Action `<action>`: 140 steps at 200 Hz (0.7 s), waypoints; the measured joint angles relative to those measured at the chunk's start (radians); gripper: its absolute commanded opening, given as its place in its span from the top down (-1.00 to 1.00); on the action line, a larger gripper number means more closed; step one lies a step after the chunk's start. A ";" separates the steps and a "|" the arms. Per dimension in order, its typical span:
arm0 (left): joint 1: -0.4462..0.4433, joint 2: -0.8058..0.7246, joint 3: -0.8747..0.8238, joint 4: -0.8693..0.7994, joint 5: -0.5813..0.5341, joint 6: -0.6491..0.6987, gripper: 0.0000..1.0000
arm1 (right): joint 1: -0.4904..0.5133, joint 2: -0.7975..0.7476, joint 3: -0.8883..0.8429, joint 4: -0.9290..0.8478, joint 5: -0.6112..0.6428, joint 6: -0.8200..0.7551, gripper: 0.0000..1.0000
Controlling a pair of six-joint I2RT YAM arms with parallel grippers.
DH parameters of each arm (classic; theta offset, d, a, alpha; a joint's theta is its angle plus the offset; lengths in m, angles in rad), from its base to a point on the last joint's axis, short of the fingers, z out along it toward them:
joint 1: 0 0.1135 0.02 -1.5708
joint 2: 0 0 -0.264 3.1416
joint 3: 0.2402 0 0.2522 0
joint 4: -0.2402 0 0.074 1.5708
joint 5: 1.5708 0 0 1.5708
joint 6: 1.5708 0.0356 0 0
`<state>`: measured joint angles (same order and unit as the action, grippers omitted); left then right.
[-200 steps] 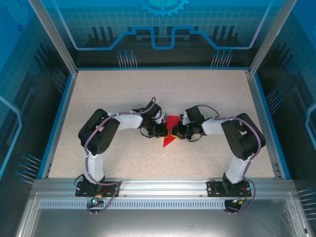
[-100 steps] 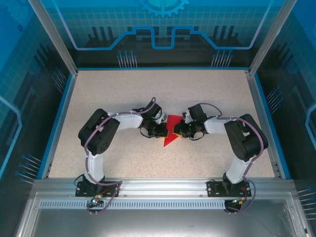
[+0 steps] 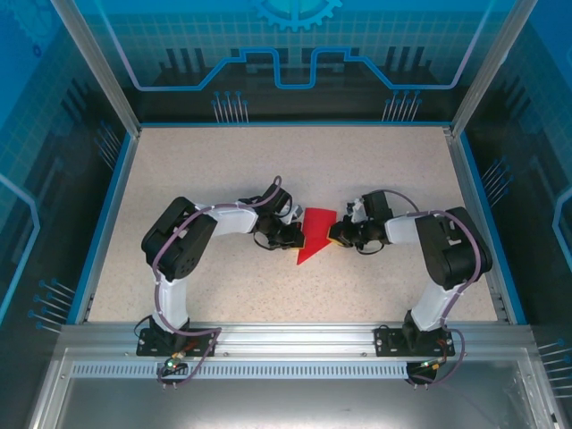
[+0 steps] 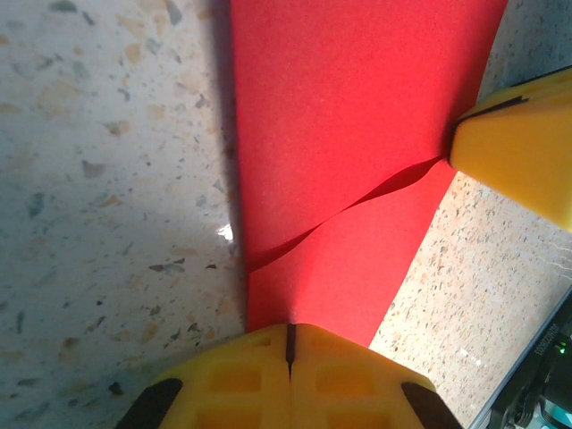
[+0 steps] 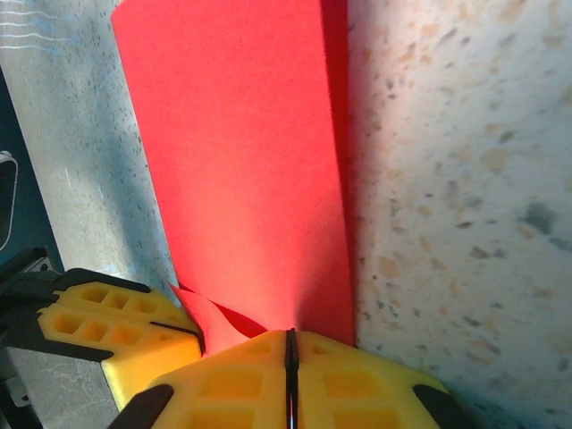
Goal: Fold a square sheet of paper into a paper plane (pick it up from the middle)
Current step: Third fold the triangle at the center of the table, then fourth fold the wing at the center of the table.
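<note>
Fingers are clamped shut on the left side only, folks: the left fingers (image 4: 232,375) bite the near edge of the red paper (image 4: 349,134) at the bottom of their wrist view, and the right fingers (image 5: 349,380) are slightly open and still moving in theirs. From overhead, the red paper (image 3: 313,237) sits dead centre of the frame on the speckled counter (image 3: 179,179), strung between the two arms, broad end toward the top and a sharp tip pointing to the lower left. It's a wedge already, so I'd say we're well into the folding, not at the pick-up. One loose layer cuts diagonally across the sheet in the left wrist view, so that flap hasn't been pressed down yet. Next, I reckon, one side must anchor while the other swings its edge over to the centre line. Gently, because paper this thin will tear or skew.
</note>
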<state>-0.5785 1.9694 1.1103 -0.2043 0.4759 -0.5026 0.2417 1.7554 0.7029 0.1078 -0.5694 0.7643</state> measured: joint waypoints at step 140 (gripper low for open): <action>0.005 -0.009 -0.009 0.014 0.026 -0.002 1.00 | -0.019 -0.082 0.026 -0.150 0.015 -0.038 0.20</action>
<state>-0.5732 1.9606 1.1015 -0.1898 0.5014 -0.5045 0.2222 1.6737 0.7284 -0.0418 -0.5541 0.7261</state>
